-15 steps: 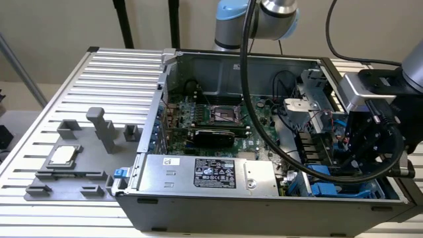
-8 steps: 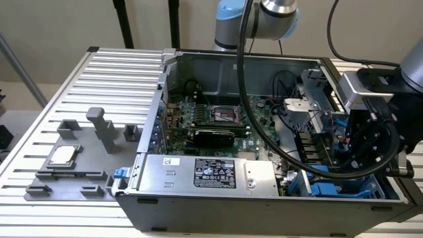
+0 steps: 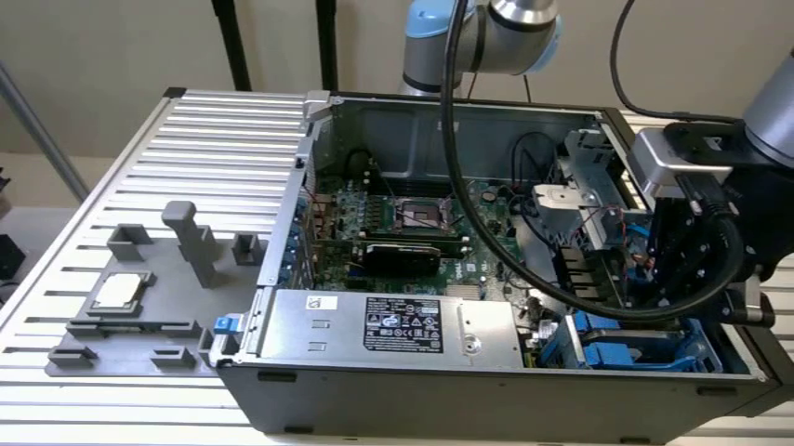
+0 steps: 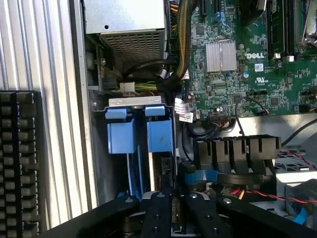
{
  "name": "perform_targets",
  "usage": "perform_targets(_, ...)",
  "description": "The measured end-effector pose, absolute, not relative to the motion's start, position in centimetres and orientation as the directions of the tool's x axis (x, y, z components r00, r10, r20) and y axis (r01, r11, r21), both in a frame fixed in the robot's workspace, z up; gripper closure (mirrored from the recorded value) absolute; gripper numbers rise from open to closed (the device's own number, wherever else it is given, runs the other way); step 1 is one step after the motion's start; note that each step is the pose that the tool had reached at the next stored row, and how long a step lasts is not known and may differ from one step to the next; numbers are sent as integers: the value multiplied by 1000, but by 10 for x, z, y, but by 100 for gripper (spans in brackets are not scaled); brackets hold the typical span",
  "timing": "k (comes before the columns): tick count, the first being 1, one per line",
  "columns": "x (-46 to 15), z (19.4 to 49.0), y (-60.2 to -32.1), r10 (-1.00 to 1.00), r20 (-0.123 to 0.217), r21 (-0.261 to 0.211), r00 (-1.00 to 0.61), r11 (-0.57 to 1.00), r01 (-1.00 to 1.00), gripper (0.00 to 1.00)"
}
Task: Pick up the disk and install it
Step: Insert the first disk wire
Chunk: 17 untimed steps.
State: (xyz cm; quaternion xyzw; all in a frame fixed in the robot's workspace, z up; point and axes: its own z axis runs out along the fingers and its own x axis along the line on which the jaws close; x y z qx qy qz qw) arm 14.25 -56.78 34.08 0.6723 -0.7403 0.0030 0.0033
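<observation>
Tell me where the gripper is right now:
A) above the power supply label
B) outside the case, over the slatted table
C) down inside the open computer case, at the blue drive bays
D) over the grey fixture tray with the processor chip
C: the gripper hangs inside the computer case, next to the blue drive bays.

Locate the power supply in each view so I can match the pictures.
Exterior view: the power supply, a grey box with a black label, lies along the case's near wall, in front of the motherboard.
Wrist view: the power supply shows its perforated grey end, between the slatted table and a cable bundle.
Shared landmark: the green motherboard beside it.
</observation>
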Motion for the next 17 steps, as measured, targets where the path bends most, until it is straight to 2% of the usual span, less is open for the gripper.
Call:
perform_targets(6, 143, 341, -566, -995, 29, -1, -97, 97, -995, 100)
perform_targets(17, 143, 341, -563, -995, 36, -2, -97, 97, -995, 100)
